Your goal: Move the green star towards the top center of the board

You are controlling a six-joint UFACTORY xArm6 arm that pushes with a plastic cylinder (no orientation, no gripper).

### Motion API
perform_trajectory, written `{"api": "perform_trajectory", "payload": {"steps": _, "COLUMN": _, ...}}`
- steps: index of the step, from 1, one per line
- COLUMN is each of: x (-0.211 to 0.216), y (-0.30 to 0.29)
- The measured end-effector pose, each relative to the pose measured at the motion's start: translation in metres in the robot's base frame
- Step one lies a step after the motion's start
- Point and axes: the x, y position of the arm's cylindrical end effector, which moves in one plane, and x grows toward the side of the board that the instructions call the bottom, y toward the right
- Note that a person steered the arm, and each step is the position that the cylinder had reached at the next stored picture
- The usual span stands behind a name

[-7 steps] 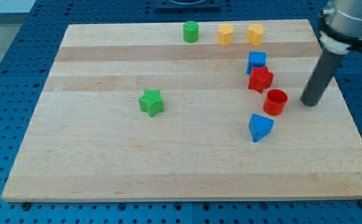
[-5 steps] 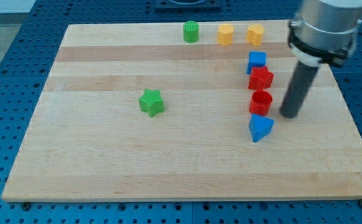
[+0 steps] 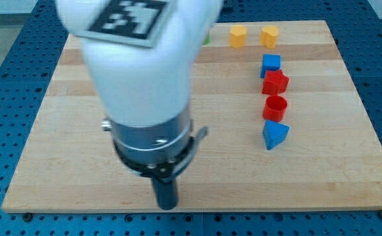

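The green star does not show; my arm's white and grey body covers the left middle of the wooden board, where the star lay. My tip rests near the board's bottom edge, a little left of centre. I cannot tell how the tip stands relative to the star.
Two yellow blocks sit at the view's top right. Below them, in a column, are a blue cube, a red star, a red cylinder and a blue triangular block.
My arm swept from the board's right side to the bottom left of centre, nudging the red cylinder left on the way. It now hides the green star and green cylinder.
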Motion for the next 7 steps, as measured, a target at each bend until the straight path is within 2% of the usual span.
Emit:
{"api": "perform_trajectory", "payload": {"steps": 2, "x": -0.021, "y": 0.003}}
{"api": "perform_trajectory", "payload": {"steps": 3, "x": -0.059, "y": -0.038}}
{"api": "perform_trajectory", "payload": {"steps": 4, "x": -0.103, "y": -0.049}}
{"api": "perform_trajectory", "payload": {"steps": 5, "x": -0.164, "y": -0.031}}
{"api": "perform_trajectory", "payload": {"steps": 6, "x": -0.171, "y": -0.007}}
{"api": "perform_trajectory", "payload": {"steps": 7, "x": -0.159, "y": 0.028}}
